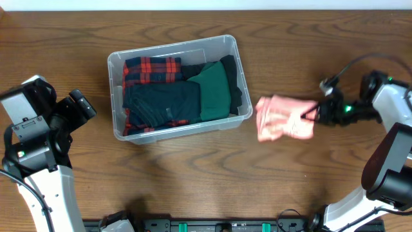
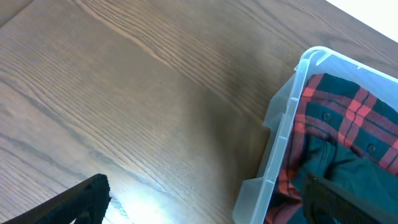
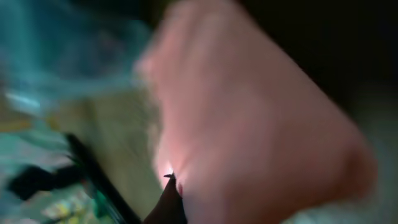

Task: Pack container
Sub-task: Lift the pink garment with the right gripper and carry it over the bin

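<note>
The clear plastic container (image 1: pixel 119 61) stands left of centre on the table. It holds a red plaid shirt (image 1: pixel 152 69), a dark teal garment (image 1: pixel 161 103) and a green garment (image 1: pixel 214 93). My right gripper (image 1: pixel 313 113) is shut on a pink cloth (image 1: pixel 283 119) and holds it just right of the container. The right wrist view is blurred and filled by the pink cloth (image 3: pixel 261 124). My left gripper (image 2: pixel 205 202) is open and empty by the container's left corner (image 2: pixel 283 137).
The wooden table (image 1: pixel 193 180) stretches in front of and around the container. A black cable (image 1: pixel 351 64) loops above the right arm. The left arm's base (image 1: pixel 32 129) stands at the bottom edge.
</note>
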Action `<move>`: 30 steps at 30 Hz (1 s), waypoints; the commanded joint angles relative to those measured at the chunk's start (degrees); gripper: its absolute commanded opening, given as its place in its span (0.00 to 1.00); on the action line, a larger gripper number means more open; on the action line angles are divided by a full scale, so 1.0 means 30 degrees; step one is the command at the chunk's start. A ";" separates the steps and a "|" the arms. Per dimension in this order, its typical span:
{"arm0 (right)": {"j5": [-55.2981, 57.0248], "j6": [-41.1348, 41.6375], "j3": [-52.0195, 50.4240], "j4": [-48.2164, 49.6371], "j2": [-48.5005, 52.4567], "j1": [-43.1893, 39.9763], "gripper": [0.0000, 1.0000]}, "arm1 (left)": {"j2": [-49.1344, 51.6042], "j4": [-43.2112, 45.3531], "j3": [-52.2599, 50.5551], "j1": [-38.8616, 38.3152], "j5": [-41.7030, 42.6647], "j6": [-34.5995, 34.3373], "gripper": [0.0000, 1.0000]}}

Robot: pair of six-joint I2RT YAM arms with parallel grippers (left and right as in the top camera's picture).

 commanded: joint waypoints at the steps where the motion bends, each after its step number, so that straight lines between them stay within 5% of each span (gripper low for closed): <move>1: -0.6317 0.1530 0.2004 -0.0146 0.0000 0.0226 0.01 | -0.0007 -0.0066 0.0270 0.0117 -0.0299 -0.0044 0.98; 9: -1.3398 0.1676 0.5727 0.0131 -0.0029 0.1486 0.01 | -0.0007 -0.0066 0.0270 0.0117 -0.0299 -0.0044 0.98; 18: -1.3260 0.3104 0.9216 0.3898 -0.0029 0.7402 0.01 | -0.0007 -0.0066 0.0270 0.0117 -0.0299 -0.0044 0.98; 21: -0.9770 0.5967 0.9245 0.7854 -0.0015 0.9967 0.01 | -0.0015 -0.0066 0.0270 0.0117 -0.0299 -0.0044 0.98; 27: 0.6681 1.0112 0.9202 1.2058 0.0393 1.4673 0.01 | -0.0007 -0.0066 0.0270 0.0124 -0.0299 -0.0044 0.98; 30: 0.9566 1.0848 0.9202 1.3325 0.1326 1.6101 0.01 | -0.0015 -0.0066 0.0270 0.0124 -0.0299 -0.0044 0.98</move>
